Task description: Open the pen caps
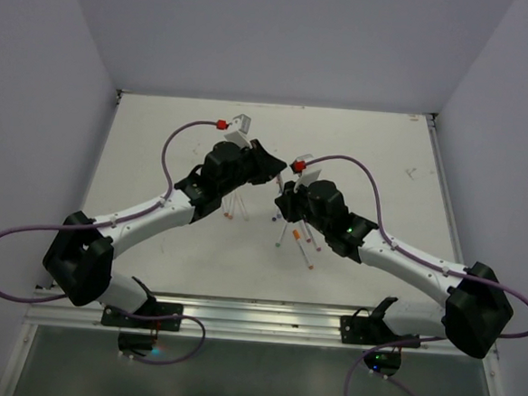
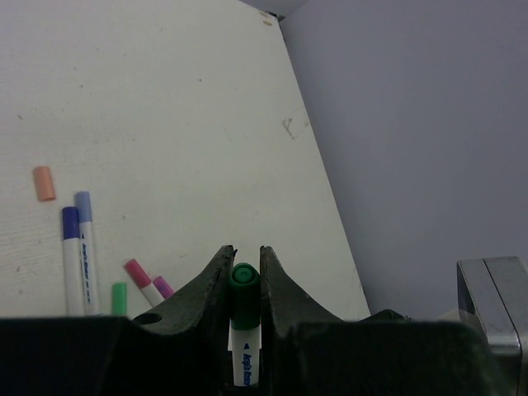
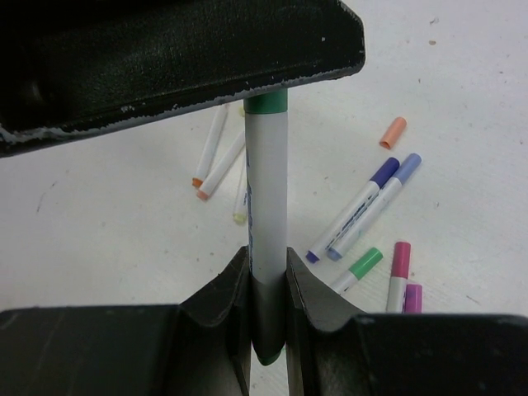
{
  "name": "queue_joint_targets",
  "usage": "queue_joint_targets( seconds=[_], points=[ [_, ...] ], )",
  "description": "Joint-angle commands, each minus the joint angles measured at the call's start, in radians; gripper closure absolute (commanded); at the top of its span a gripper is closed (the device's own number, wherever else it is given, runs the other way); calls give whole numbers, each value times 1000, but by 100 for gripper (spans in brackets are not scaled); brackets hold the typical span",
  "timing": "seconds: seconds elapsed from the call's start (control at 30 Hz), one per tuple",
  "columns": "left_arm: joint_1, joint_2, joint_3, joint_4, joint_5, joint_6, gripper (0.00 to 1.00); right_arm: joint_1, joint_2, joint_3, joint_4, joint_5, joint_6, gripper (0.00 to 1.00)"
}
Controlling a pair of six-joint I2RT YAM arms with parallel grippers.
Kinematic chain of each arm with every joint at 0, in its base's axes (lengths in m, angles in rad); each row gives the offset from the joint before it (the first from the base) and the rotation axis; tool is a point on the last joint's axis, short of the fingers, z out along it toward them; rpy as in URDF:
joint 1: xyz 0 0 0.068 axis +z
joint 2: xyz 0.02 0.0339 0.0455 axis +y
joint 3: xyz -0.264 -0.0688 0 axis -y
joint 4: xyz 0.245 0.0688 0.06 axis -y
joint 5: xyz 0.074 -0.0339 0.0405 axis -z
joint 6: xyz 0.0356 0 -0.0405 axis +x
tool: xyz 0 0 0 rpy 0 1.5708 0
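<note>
Item: green cap, lower centre of the left wrist view, above the worktop, clamped in the narrowed left tool. White barrel runs down-frame in the right wrist view into the right tool, which is closed on it. The long axis joins both tools, so the pull should likely follow it.

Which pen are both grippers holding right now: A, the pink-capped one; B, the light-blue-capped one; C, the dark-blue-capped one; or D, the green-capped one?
D: the left gripper is closed on the green cap, and the right gripper clamps the white barrel of that same pen, while the other pens lie on the table.
</note>
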Motion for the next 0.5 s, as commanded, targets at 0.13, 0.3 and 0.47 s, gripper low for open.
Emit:
queue_joint_targets(
  seconds=[0.13,0.3,0.47],
  points=[
    [-2,0,40,14,-37,26,100,5,-7,-18,10,-11,-19,100],
    [55,-40,51,31,-37,32,100,4,-52,-76,2,-17,-6,100],
    [167,-65,115,48,-47,28,100,5,-89,-159,0,-39,35,100]
  ],
)
